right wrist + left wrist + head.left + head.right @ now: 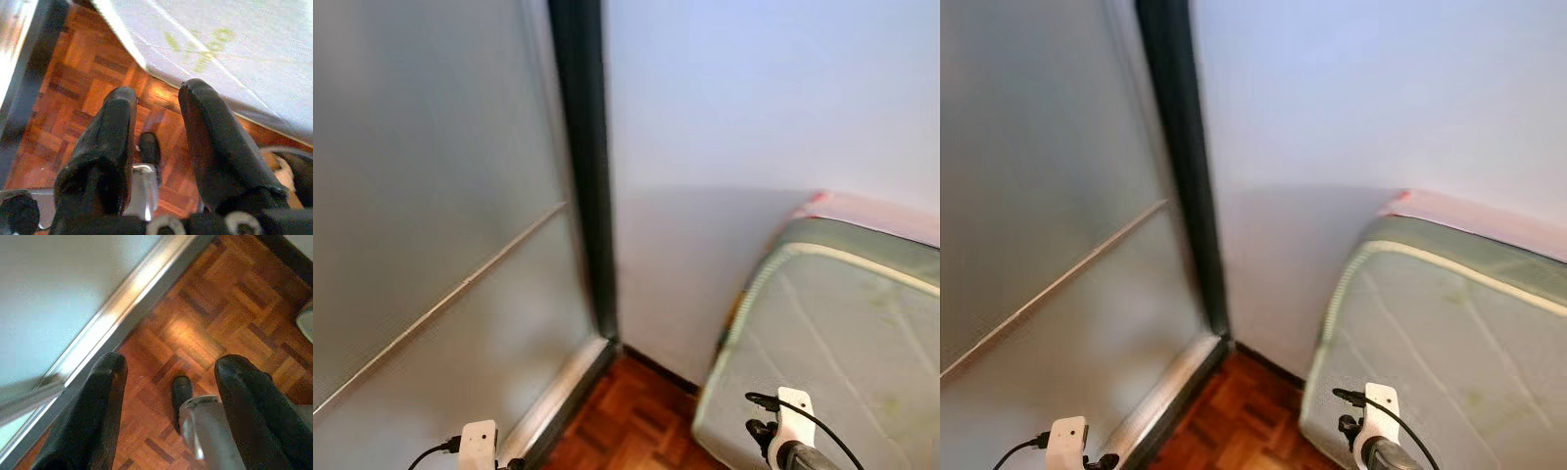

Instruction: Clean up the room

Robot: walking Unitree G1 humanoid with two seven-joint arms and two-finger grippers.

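I face a room corner: a frosted glass panel in a dark frame with a metal track at its foot stands on my left, a pale wall is ahead, and the floor is reddish-brown parquet. A quilted mattress leans on my right against the wall, with a pink layer showing along its far edge. My left gripper hangs over the parquet beside the track, fingers spread wide and empty; my right gripper hangs over the floor at the mattress edge, fingers moderately parted, holding nothing.
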